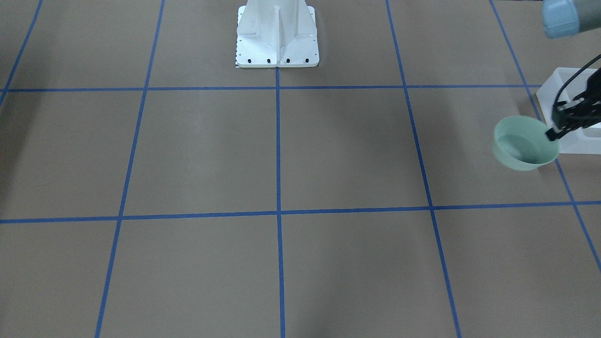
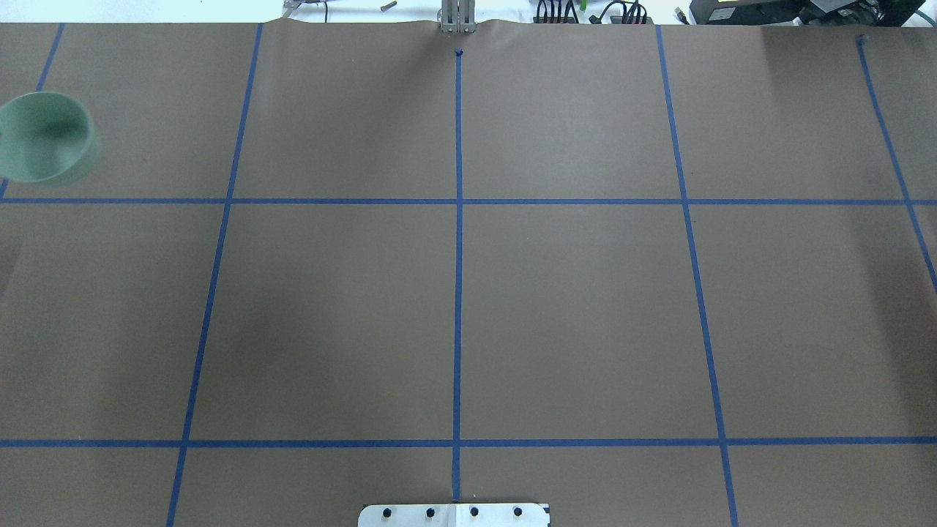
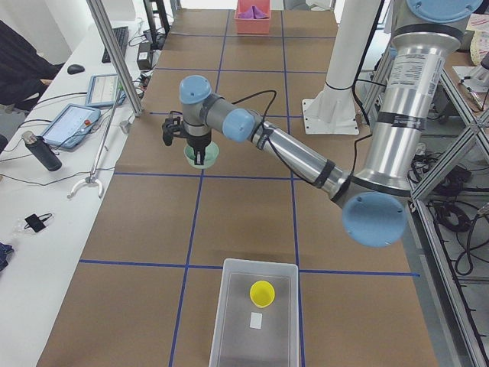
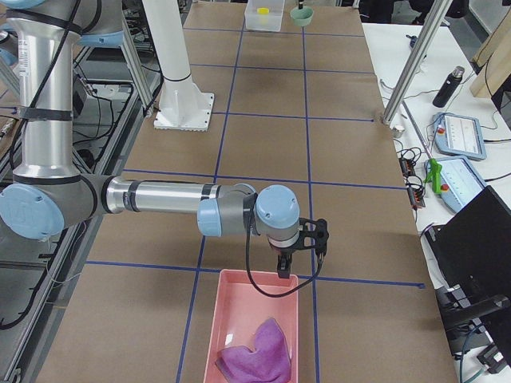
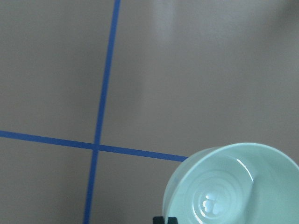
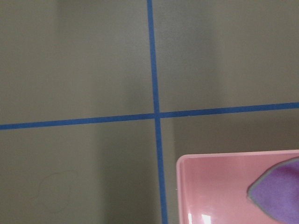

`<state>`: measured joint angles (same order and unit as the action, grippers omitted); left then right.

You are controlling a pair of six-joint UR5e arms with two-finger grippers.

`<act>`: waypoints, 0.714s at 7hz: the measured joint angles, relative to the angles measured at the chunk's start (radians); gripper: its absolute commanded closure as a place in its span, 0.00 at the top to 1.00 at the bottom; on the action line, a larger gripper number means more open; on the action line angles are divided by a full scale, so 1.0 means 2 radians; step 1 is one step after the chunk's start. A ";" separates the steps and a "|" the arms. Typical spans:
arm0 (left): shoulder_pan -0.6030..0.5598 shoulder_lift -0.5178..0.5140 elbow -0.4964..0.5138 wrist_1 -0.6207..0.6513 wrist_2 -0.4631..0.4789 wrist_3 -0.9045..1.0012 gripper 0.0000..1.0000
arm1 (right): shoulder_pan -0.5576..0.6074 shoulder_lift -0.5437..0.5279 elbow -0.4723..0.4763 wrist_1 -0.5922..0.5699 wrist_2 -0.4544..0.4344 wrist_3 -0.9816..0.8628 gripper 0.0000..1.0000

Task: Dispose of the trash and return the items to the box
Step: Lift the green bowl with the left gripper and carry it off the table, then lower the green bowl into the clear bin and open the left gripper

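The pale mint-green bowl point(image 1: 519, 145) hangs tilted in my left gripper point(image 1: 552, 135), which is shut on its rim, right beside the box point(image 1: 566, 80). The bowl also shows in the overhead view point(image 2: 45, 146), the left side view point(image 3: 208, 157) and the left wrist view point(image 5: 238, 186). The frosted box point(image 3: 260, 263) holds the yellow cup point(image 3: 262, 293) and a small white label. My right gripper point(image 4: 294, 271) hovers over the far edge of a pink tray point(image 4: 239, 297); I cannot tell if it is open or shut.
A purple cloth point(image 4: 257, 351) lies in the pink tray, also in the right wrist view point(image 6: 280, 189). The white robot base point(image 1: 277, 35) stands at the table's middle back. Blue tape lines grid the brown table. Operators' tablets and a bottle lie along the side bench.
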<state>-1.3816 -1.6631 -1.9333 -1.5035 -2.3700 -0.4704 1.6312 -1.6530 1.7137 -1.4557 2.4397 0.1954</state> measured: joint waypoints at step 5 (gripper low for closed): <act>-0.241 0.100 0.186 -0.002 -0.010 0.292 0.00 | -0.051 -0.007 0.054 0.001 -0.016 0.092 1.00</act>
<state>-1.8645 -1.4631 -1.5609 -1.5066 -2.3891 0.1130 1.5283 -1.6663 1.8213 -1.4534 2.4076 0.3784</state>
